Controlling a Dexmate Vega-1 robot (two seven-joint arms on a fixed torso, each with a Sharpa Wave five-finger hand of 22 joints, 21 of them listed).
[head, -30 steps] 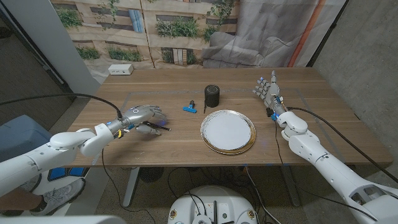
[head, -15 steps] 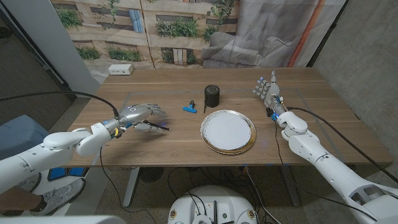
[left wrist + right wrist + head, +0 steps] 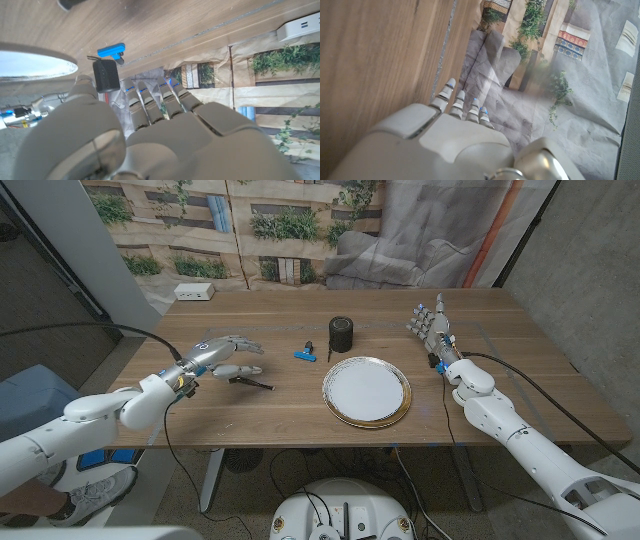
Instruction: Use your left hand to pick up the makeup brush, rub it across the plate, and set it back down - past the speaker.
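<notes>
1. Head view: left hand [image 3: 222, 353] is over the left half of the wooden surface [image 3: 280, 415], fingers spread apart, nothing in its grasp
2. Makeup brush [image 3: 253, 381] lies on the surface just beside that hand's fingertips, dark handle angled toward the plate; can't tell if a fingertip touches it
3. Plate [image 3: 366, 391] is white with a metallic rim, sits right of centre near the front edge, well apart from the brush
4. Speaker [image 3: 342, 334] is a small black cylinder standing upright just behind the plate, thin cord hanging at its side; no logo or lettering readable on it
5. Blue clip-like part [image 3: 304, 353] lies between the brush and the speaker, closer to the speaker
6. Right hand [image 3: 430, 328] is held in the air above the right side of the surface, fingers extended and apart, holding nothing, near the plate's far right
7. White power strip [image 3: 194, 292] sits at the far left corner; no legible text
8. Left wrist view: fingers [image 3: 150, 102] extended, with the speaker [image 3: 106, 77], blue part [image 3: 111, 50] and plate rim [image 3: 35, 62] beyond them
9. Right wrist view: fingers [image 3: 462, 107] straight alongside bare wood, printed garden backdrop [image 3: 530, 30] behind
</notes>
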